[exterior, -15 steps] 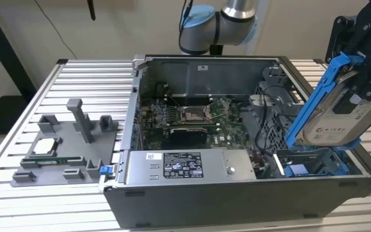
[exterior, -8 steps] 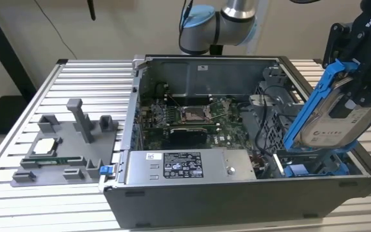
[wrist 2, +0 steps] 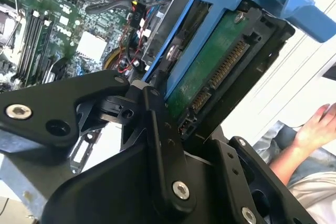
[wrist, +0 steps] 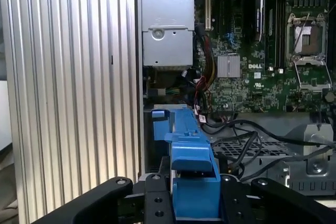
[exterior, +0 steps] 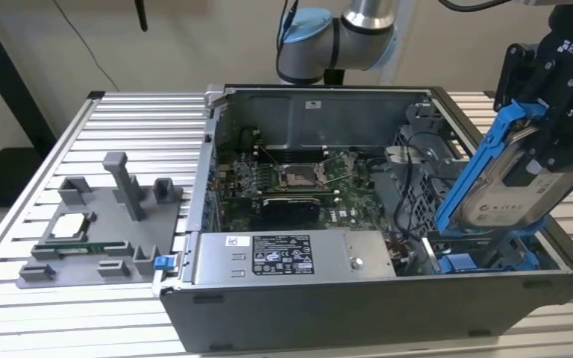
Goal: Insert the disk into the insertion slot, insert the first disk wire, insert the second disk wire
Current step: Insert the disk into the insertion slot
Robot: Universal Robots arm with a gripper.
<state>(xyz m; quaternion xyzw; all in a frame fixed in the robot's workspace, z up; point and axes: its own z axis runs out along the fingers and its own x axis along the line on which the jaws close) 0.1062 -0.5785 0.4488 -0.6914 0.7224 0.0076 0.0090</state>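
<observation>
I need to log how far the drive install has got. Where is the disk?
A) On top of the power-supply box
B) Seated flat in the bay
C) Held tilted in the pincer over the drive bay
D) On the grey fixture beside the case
C: the pincer grips the disk in its blue carrier, steeply tilted over the insertion slot at the exterior view's right of the case.

Soft, even room light fills the exterior view, leaving the inside of the computer case (exterior: pixel 346 317) plainly visible. Glare streaks the ribbed bench (wrist: pixel 73 77) in the first wrist view and bleaches it white behind the disk (wrist 2: pixel 210 72) in the second wrist view.
</observation>
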